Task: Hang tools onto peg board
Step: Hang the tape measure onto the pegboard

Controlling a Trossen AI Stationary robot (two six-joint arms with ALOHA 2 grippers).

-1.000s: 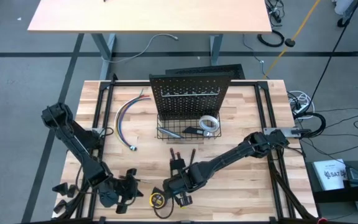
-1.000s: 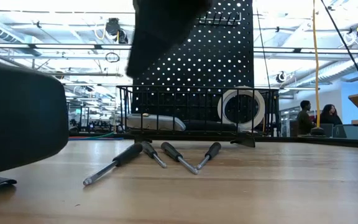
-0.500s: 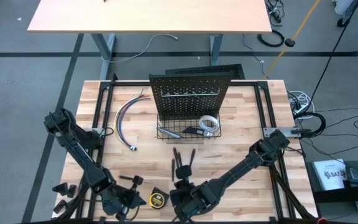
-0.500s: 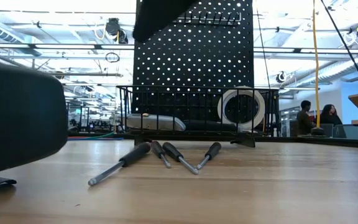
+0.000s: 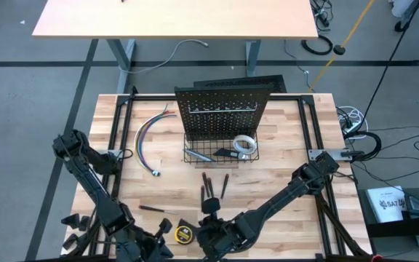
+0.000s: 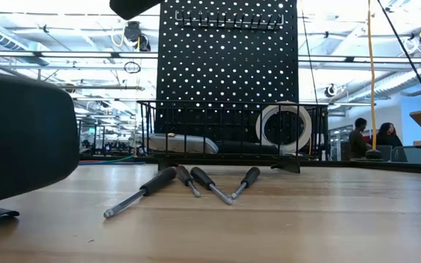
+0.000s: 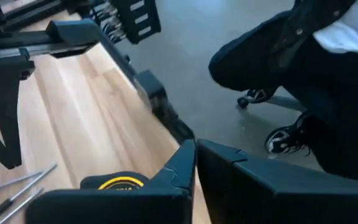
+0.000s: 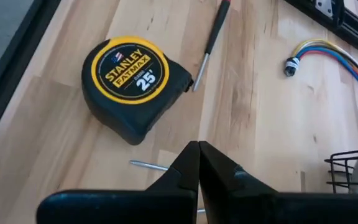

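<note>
The black peg board (image 5: 222, 109) stands upright at the table's middle, its wire basket (image 5: 195, 154) holding the white tape roll (image 5: 244, 144) and the utility knife (image 5: 226, 153). Four dark screwdrivers (image 5: 206, 185) lie loose in front of the basket; another (image 5: 151, 209) lies to their left. The yellow-black tape measure (image 5: 185, 233) lies flat near the front edge, between my two grippers. My left gripper (image 7: 196, 152) is shut and empty left of it. My right gripper (image 8: 198, 149) is shut just right of it, above a bare screwdriver shaft (image 8: 146, 165) on the wood.
A bundle of coloured cables (image 5: 150, 135) lies left of the peg board. Black frame rails (image 5: 122, 131) run along both table sides. A seated person's legs (image 7: 303, 56) show beyond the table's edge in the left wrist view. People (image 6: 371, 139) stand far behind.
Both grippers have drawn back toward the table's near edge, the right one away from the screwdrivers in front of the basket. The leftmost of those screwdrivers has slid and turned a little on the table.
</note>
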